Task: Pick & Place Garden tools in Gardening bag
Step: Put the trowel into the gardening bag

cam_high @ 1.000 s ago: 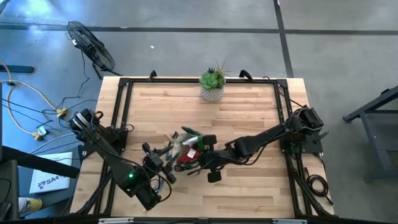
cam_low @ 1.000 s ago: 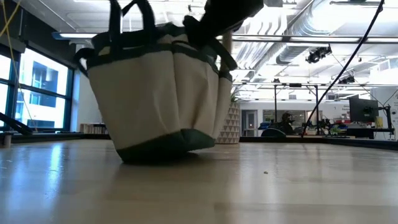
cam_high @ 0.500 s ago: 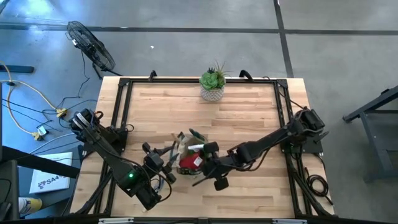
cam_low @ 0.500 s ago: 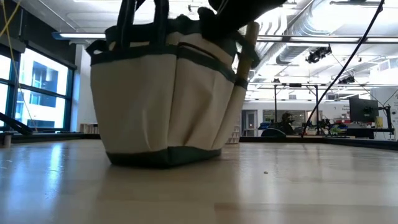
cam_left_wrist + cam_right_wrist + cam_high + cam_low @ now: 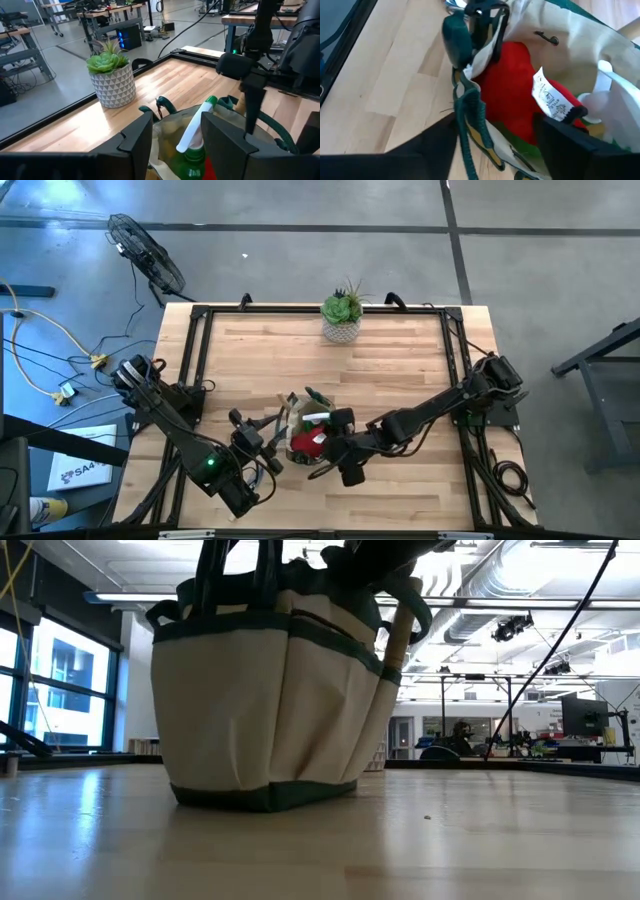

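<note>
The right tool (image 5: 335, 452) is hovering spread over the round olive-tan fabric bag (image 5: 270, 700) mid-table, beside the red glove-like item (image 5: 512, 90); the left tool (image 5: 172, 145) is gaping alongside. Snagging a loop handle (image 5: 470, 120) risks tipping the bag.

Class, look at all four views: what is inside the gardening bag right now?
Inside the gardening bag a red glove-like item with a white tag and a green spray bottle with a white nozzle are visible. Anything beneath them is covered, so other tools cannot be confirmed.
</note>
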`<state>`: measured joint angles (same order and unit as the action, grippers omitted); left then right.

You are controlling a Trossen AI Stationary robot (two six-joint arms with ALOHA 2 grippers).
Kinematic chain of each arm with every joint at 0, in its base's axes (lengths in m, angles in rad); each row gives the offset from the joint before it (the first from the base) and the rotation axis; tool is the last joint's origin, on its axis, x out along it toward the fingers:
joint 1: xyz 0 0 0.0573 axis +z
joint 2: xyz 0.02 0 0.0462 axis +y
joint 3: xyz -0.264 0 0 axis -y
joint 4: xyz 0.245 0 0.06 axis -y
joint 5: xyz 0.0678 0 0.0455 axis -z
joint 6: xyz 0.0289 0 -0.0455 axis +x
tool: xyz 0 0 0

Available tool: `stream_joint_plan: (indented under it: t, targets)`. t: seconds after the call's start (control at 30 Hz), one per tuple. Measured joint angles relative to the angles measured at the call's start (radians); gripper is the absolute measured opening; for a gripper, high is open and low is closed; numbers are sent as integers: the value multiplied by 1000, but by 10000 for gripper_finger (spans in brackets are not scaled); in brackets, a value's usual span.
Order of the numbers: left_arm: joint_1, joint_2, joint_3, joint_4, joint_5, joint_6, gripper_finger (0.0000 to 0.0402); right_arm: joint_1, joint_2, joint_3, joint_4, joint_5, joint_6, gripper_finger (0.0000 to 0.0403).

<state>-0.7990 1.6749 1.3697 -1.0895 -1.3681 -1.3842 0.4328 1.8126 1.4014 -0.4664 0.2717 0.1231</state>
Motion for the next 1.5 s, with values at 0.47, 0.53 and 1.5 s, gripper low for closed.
stream_joint_plan:
  t: [0.47, 0.53, 1.5]
  targets:
    - [0, 0, 0, 29, -3, -5, 164, 39, -8, 0, -2, 56, -67, 319]
    - [0, 0, 0, 41, -1, -2, 164, 46, -22, 0, -1, 88, -77, 317]
    - [1, -10, 301, -7, 683, 40, 158, 237, -335, 0, -206, 227, -43, 313]
